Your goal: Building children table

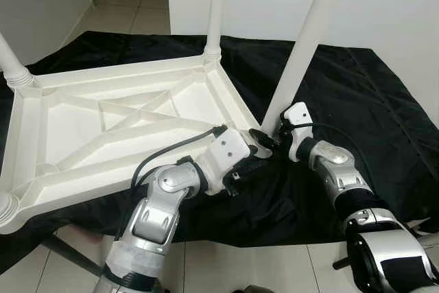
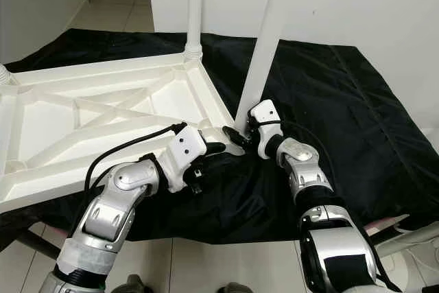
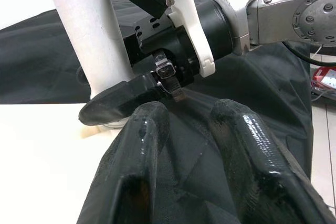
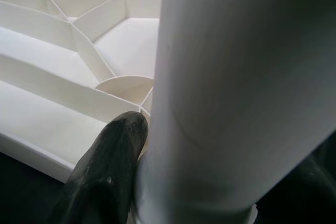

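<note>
In the left eye view, a white plastic children's table (image 1: pixel 116 128) lies upside down on a black cloth (image 1: pixel 357 94) spread over a work table, its underside showing raised ribs that cross in an X. Legs already stand at the corners toward 11 o'clock and 12 o'clock. A fourth white leg (image 1: pixel 302 53) leans tilted at the corner toward 1 o'clock, where the right gripper (image 1: pixel 278 128) clasps its base. The left gripper (image 1: pixel 264 143) reaches in from 7 o'clock to the same corner.

The right eye view gives the same layout (the leaning leg rises out past the top edge).

In the left wrist view, the left fingers (image 3: pixel 142 145) are spread apart with only cloth between them, while a right finger presses the leg's foot.

In the right wrist view, one black finger (image 4: pixel 105 171) lies tight against the smooth round leg, gripping it, beside the ribbed corner socket.
</note>
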Controlling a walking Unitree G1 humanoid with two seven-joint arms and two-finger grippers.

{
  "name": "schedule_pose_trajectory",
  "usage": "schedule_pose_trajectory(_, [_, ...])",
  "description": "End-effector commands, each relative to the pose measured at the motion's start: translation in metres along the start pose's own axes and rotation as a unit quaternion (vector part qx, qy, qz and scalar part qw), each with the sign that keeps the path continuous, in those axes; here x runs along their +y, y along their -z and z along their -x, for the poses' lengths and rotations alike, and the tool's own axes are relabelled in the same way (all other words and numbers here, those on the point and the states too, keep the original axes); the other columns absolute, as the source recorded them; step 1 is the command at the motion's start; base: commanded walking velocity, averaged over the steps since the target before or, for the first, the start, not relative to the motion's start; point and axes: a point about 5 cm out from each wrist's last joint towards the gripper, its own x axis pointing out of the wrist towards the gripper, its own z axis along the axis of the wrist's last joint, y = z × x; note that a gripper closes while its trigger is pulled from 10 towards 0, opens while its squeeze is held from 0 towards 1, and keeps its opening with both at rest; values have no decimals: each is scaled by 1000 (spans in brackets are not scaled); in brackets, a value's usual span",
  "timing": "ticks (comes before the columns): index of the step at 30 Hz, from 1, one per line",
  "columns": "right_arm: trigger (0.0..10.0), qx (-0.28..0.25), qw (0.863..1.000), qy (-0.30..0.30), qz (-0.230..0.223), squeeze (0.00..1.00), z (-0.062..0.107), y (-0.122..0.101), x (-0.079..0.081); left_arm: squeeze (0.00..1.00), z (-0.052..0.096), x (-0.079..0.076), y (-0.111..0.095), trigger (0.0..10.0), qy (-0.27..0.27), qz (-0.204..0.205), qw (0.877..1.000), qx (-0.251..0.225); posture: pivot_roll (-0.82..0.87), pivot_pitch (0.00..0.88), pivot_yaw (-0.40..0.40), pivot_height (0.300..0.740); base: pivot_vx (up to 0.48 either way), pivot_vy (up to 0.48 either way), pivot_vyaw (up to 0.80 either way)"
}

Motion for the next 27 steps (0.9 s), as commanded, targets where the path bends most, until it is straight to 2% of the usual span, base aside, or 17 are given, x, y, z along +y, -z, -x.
schedule_pose_trajectory(1, [0, 20, 1000, 1, -23, 0, 1, 12, 3, 0, -1, 7, 0, 10000, -78, -5, 997, 2, -2, 0, -37, 740, 0, 0, 0])
schedule_pose_trajectory(2, [0, 20, 1000, 1, -23, 0, 1, 12, 3, 0, -1, 7, 0, 10000, -78, -5, 997, 2, -2, 0, -37, 740, 0, 0, 0])
schedule_pose_trajectory(3, [10000, 16, 999, 11, -29, 0, 2, 12, 3, 0, -1, 7, 0, 10000, -78, -5, 997, 2, -2, 0, -38, 740, 0, 0, 0])
schedule_pose_trajectory(7, [10000, 7, 997, 49, -59, 0, 0, 15, 7, 0, -1, 8, 2, 10000, -80, -4, 997, 5, -6, 0, -37, 740, 0, 0, 0])
schedule_pose_trajectory(17, [10000, -10, 992, 107, -69, 0, -4, 14, 15, 0, -1, 7, 5, 10000, -83, 0, 997, 7, -14, 0, -32, 740, 0, 0, 0])
schedule_pose_trajectory(19, [10000, -20, 985, 152, -83, 0, -5, 12, 23, 0, 0, 7, 6, 10000, -85, 5, 996, 5, -20, 0, -30, 740, 0, 0, 0])
schedule_pose_trajectory(25, [10000, -23, 974, 198, -107, 0, -6, 12, 35, 0, 0, 9, 6, 10000, -90, 9, 996, 4, -20, 0, -32, 740, 0, 0, 0])
schedule_pose_trajectory(27, [10000, -13, 956, 260, -134, 0, -8, 13, 46, 0, -1, 11, 4, 10000, -96, 22, 995, -6, -26, 0, -26, 740, 0, 0, 0])
